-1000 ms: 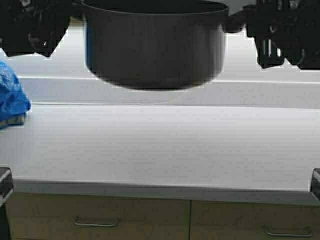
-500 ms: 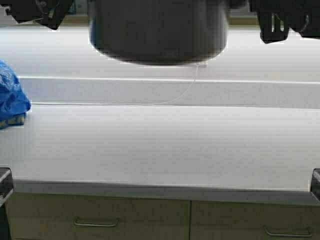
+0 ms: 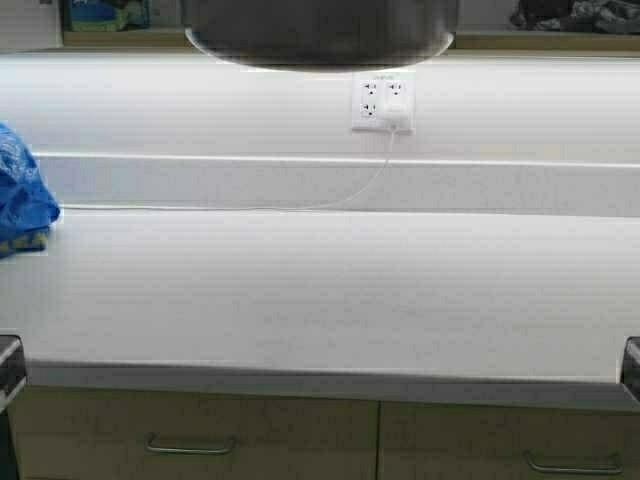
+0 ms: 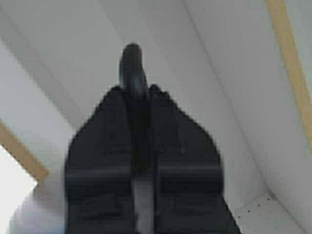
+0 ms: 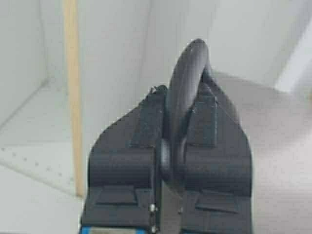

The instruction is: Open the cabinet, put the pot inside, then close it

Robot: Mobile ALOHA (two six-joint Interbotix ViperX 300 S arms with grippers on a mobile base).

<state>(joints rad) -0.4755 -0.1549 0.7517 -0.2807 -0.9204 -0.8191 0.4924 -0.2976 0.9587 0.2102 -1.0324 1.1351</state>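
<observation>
Two loop handles carry all the load: your left gripper [image 4: 140, 105] and right gripper [image 5: 181, 117] are each clenched on one, holding the pot [image 3: 320, 35] high above the counter [image 3: 320, 290] at the cabinet [image 5: 29, 112] opening. Uneven lifting could tilt it or knock the shelf edge.
</observation>
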